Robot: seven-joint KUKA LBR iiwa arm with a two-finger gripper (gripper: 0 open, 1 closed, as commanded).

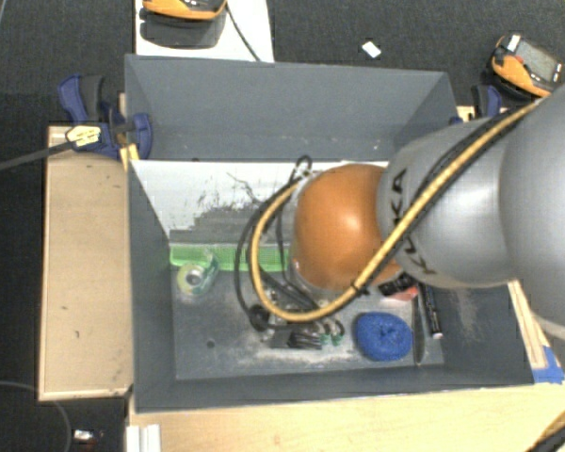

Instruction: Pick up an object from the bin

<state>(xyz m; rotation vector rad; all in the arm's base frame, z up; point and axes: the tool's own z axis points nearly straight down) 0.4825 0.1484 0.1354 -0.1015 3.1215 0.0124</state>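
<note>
Pincer (292,330) sits low at front-centre of the bin (160,347), under the orange wrist cover (339,224); can't tell if it's open or has hold of anything. I'd call this the reach-in step. Nearest pick is the blue fuzzy ball (384,335) just beside it, view-right, w/ a clear-and-green piece (196,276) further off view-left, so next I need to centre over one thing, then close.

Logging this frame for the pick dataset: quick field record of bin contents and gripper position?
arm: enters from the view's right, orange wrist cover over the middle of the bin
gripper: low near the floor, front middle, by small dark things
nearest thing: blue fuzzy ball, toward the view's right
left part: clear round thing by a green strip
right part: black pen-like stick
held: cannot tell
</note>
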